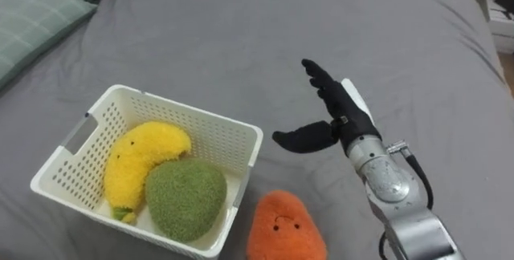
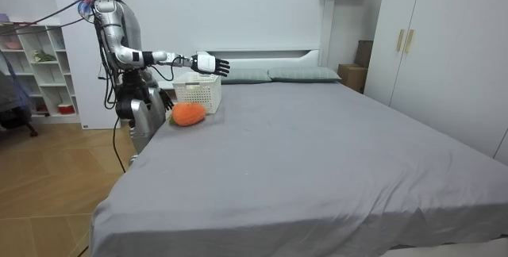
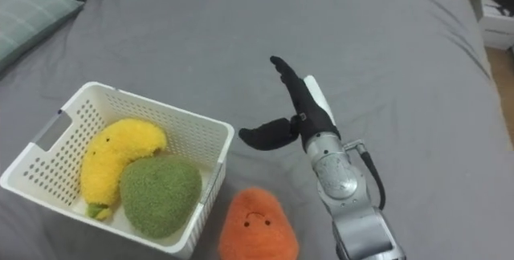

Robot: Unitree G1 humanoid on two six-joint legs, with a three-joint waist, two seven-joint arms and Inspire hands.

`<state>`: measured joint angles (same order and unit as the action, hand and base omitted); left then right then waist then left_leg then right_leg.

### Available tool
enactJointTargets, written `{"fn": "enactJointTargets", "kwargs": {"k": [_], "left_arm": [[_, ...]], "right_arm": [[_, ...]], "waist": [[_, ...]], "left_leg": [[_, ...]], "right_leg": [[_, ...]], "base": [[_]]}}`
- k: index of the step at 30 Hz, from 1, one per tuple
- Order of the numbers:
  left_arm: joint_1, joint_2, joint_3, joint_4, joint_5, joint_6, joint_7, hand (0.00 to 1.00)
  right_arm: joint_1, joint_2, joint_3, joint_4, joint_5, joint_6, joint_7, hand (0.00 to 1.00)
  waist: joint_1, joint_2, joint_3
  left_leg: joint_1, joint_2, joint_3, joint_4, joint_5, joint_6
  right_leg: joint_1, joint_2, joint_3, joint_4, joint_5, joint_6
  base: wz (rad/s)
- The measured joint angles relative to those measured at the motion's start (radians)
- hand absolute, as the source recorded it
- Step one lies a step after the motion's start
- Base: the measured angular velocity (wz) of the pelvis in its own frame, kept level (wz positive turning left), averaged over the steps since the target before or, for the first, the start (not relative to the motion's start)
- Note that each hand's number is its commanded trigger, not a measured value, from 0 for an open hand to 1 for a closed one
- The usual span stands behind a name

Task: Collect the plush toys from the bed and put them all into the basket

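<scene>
While the robot stands at the side of the bed (image 1: 241,35) near its head end, at the left of the room view, its right arm is held out level above the grey cover.

Right hand (image 1: 336,103): released. The fingers are straight and point toward the upper middle of the eye view, and the thumb is splayed to the left. It holds nothing. It sits right of centre in the frame, raised off the cover and apart from every toy.

White lattice basket (image 1: 217,136): on the cover, lower left of the eye view, with a slot handle cut in its left end wall. It holds two plush toys.
- Yellow banana-shaped plush (image 1: 140,160): curved, lying along the left half, with its lower tip at the near wall.
- Green rounded plush (image 1: 185,196): fills the near right part, pressed against the yellow one and partly over it.

Orange plush (image 1: 285,228), small stitched face: outside the basket, lying on the cover at bottom centre of the frame. It is just beside the basket's near right corner, below and left of the hand. Whether it touches the basket wall I cannot tell.

Pale green pillows (image 1: 32,11): upper left corner of the frame, beyond the basket.

Room view: white wardrobe doors (image 2: 444,51) at the right. An open shelf unit (image 2: 36,74) stands at the left edge, behind the robot.
</scene>
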<state>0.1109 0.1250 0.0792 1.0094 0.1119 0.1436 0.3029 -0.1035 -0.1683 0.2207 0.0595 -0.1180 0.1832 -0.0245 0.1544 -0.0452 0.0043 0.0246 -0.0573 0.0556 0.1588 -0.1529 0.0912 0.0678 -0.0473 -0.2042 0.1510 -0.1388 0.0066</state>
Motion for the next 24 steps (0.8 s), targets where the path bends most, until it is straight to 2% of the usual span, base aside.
{"fn": "enactJointTargets", "kwargs": {"k": [7,12,14,18,24], "left_arm": [[0.005,-0.01,0.017,0.0,-0.001,0.001,-0.002,0.0],[0.012,-0.02,0.014,0.002,-0.003,-0.001,-0.002,0.0],[0.012,-0.02,0.014,0.008,-0.013,-0.005,-0.003,0.0],[0.017,-0.02,0.017,0.008,-0.016,-0.02,-0.009,0.0],[0.02,-0.021,0.017,0.003,-0.016,-0.02,-0.01,0.0]], "right_arm": [[0.088,-0.002,-0.058,0.001,0.009,-0.007,-0.008,0.0],[0.163,-0.003,-0.058,0.034,0.003,-0.012,-0.003,0.0],[0.17,-0.004,-0.059,0.105,-0.001,-0.021,0.0,0.0],[0.214,-0.004,-0.058,0.129,-0.006,-0.022,0.008,0.0],[0.245,0.004,-0.045,0.17,0.003,-0.024,0.044,0.0]], "waist": [[-0.043,0.002,-0.0016],[-0.069,0.006,-0.0011],[-0.073,0.007,-0.0013],[-0.072,0.01,-0.0016],[-0.07,0.008,-0.0093]], "left_leg": [[0.004,0.0,0.01,-0.001,-0.001,0.001],[0.004,0.001,0.01,-0.001,-0.001,0.001],[0.004,0.001,0.014,-0.001,-0.001,0.001],[0.004,0.003,0.021,-0.008,-0.001,0.001],[-0.003,0.004,0.028,-0.009,-0.001,0.0]], "right_leg": [[0.001,0.005,0.012,0.002,0.001,0.002],[0.001,0.005,0.014,0.002,0.001,0.001],[-0.001,0.005,0.016,0.002,0.001,0.002],[-0.005,0.007,0.025,0.002,0.001,0.001],[-0.015,0.009,0.021,0.003,0.001,0.001]], "base": [[-0.04],[0.0],[-0.04],[-0.06],[-0.02]]}}
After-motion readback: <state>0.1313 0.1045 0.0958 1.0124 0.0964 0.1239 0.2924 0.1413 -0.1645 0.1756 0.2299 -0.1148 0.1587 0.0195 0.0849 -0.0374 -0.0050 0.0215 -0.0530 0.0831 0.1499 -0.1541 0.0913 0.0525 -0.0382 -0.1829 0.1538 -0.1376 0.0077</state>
